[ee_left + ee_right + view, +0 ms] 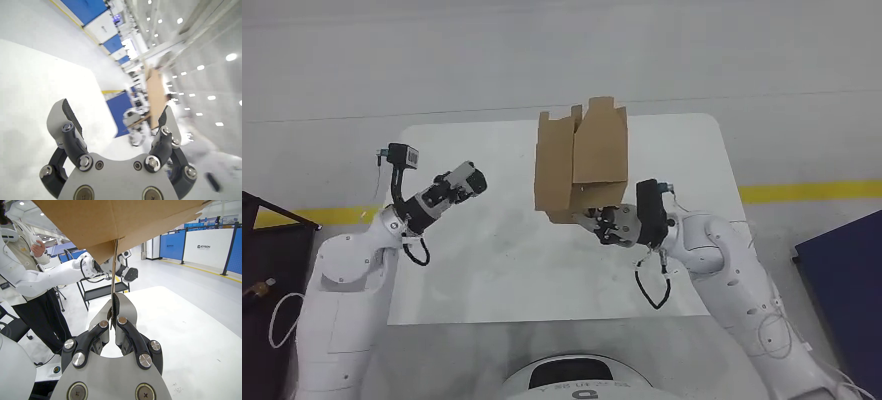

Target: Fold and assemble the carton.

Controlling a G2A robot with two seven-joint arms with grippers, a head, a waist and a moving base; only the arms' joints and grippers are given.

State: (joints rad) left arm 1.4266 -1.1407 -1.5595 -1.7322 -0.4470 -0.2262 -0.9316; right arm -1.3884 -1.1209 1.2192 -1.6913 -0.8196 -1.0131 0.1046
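One carton [582,160], two tools: it's long-axis upright above the surface [502,270], lower flap clamped in the right tool [114,308]; left tool [115,105] gapes wide, well apart.

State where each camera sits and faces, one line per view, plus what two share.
Top view: overhead, looking down at the white table; left gripper and right gripper show.
Left wrist view: on the left wrist, facing across the table; the open left gripper shows.
Right wrist view: behind the right gripper, shut on the brown cardboard carton.
Shared: the carton.
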